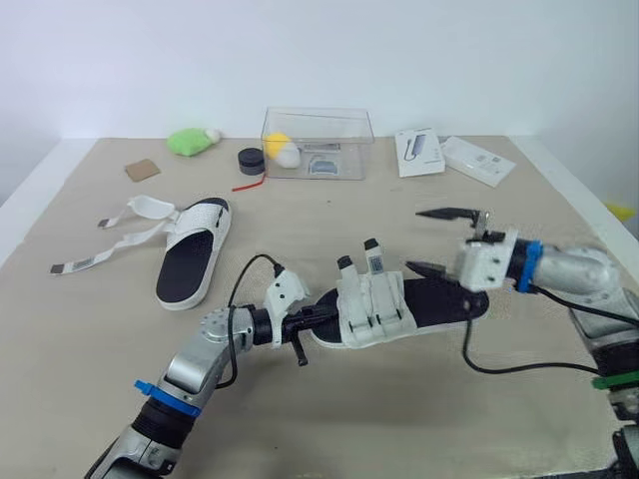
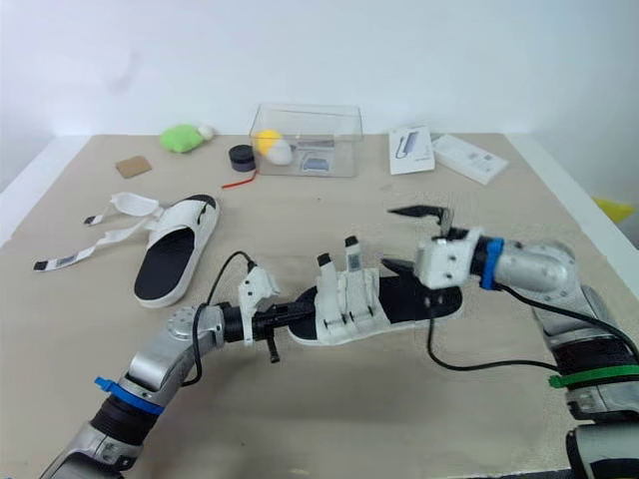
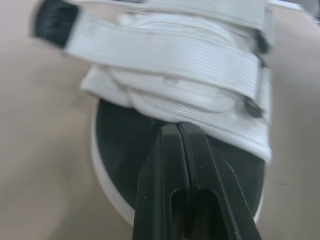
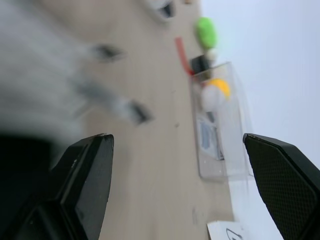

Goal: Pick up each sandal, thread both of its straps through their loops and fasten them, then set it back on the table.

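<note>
A black-soled sandal (image 1: 439, 302) with white straps (image 1: 371, 304) lies mid-table, both straps lying across it with their ends sticking up. My left gripper (image 1: 300, 336) is shut at one end of it, the fingertips (image 3: 177, 131) resting on the black footbed just before the straps (image 3: 175, 60). My right gripper (image 1: 437, 240) is open over the other end, one finger (image 1: 449, 213) raised and the other (image 1: 424, 267) just above the footbed, nothing between them. A second sandal (image 1: 195, 249) lies at the left with its white straps (image 1: 125, 232) loose and spread on the table.
At the back stands a clear plastic box (image 1: 318, 143) holding a yellow and a white item. A green plush toy (image 1: 190, 141), a black round lid (image 1: 251, 160), a red strip (image 1: 250, 184) and a brown square (image 1: 142, 170) lie back left. White packets (image 1: 419, 152) lie back right.
</note>
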Action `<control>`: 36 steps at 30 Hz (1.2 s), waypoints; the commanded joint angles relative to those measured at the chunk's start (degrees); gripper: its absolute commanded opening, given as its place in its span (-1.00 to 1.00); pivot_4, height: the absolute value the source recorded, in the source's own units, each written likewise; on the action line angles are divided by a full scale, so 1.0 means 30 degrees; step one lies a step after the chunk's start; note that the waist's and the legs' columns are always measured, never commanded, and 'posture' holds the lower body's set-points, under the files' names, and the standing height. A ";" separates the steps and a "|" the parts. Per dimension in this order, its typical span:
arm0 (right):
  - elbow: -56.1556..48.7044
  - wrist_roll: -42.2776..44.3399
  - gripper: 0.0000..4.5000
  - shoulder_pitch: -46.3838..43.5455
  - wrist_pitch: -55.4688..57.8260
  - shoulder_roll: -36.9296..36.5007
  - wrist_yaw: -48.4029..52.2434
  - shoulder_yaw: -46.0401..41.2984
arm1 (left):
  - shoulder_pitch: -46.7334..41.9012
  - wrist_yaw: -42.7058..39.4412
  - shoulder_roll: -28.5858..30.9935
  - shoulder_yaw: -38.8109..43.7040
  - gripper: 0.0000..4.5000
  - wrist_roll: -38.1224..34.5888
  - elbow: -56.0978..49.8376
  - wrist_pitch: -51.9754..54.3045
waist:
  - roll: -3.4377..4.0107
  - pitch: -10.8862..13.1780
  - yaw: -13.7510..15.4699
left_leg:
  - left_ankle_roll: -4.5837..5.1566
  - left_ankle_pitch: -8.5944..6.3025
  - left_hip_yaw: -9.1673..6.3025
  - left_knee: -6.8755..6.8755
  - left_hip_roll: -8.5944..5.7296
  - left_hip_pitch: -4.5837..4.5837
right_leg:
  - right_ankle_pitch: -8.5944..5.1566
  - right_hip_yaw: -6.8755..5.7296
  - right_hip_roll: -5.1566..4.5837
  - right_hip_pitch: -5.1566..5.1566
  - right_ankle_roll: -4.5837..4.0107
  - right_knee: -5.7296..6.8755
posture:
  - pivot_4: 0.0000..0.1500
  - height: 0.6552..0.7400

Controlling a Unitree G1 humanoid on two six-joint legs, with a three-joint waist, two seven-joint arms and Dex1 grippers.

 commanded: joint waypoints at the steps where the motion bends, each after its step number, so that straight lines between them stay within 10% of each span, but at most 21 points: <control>1: 0.3057 -0.2037 0.97 -0.0114 -0.6722 -0.0650 -0.0762 -0.0372 | 0.0256 0.1519 -0.0006 0.1962 -1.00 -0.0410 -0.0641 0.0124 | -0.0008 0.0052 -0.0194 | 0.0005 0.0011 -0.0001 -0.0010 -0.0004 0.0014 | 0.0004 -0.0001 0.0005 0.0005 -0.0005 0.0006 | 1.00 1.00; 15: 0.2168 -0.6058 0.97 -0.0206 -0.9301 0.1850 -0.3764 0.0425 | 0.0404 0.1174 0.0760 0.3281 -1.00 -0.1658 -0.2519 0.0451 | -0.0029 0.0112 -0.0235 | -0.0002 0.0021 0.0128 -0.0108 -0.0025 0.0036 | 0.0043 0.0231 -0.0073 -0.0048 0.0138 0.0012 | 1.00 1.00; 20: 0.0066 -0.7008 1.00 0.0913 -0.8720 0.2403 -0.4832 0.0060 | 0.0253 0.0327 0.1621 0.3671 -0.30 -0.2816 -0.3558 0.1561 | -0.0055 0.0125 -0.0221 | -0.0025 0.0001 0.0169 -0.0101 -0.0052 0.0026 | 0.0055 0.0241 -0.0112 -0.0060 0.0160 0.0007 | 1.00 1.00; 27: -0.1231 -0.7608 -0.17 0.1878 -0.7919 0.2355 -0.5619 0.0198 | -0.0025 -0.0270 0.2514 0.3691 1.00 -0.3341 -0.4029 0.2245 | -0.0057 0.0126 -0.0230 | -0.0027 0.0002 0.0173 -0.0096 -0.0037 0.0033 | 0.0024 0.0246 -0.0089 -0.0069 0.0214 0.0015 | 1.00 1.00; 31: -0.1749 -0.7922 -0.97 0.2115 -0.7285 0.2331 -0.6147 -0.0052 | -0.0196 -0.0462 0.2656 0.3677 1.00 -0.3616 -0.4261 0.2549 | -0.0057 0.0126 -0.0237 | -0.0028 0.0003 0.0185 -0.0092 -0.0025 0.0046 | 0.0032 0.0263 -0.0068 -0.0070 0.0200 0.0019 | 1.00 1.00; 36: -0.2276 -0.9464 -0.99 0.1999 -0.5249 0.2711 -0.7975 -0.1334 | -0.0752 -0.0646 0.2724 0.3506 1.00 -0.3723 -0.4315 0.2829 | -0.0058 0.0127 -0.0228 | -0.0028 0.0003 0.0190 -0.0091 -0.0025 0.0040 | 0.0036 0.0269 -0.0065 -0.0077 0.0205 0.0023 | 1.00 1.00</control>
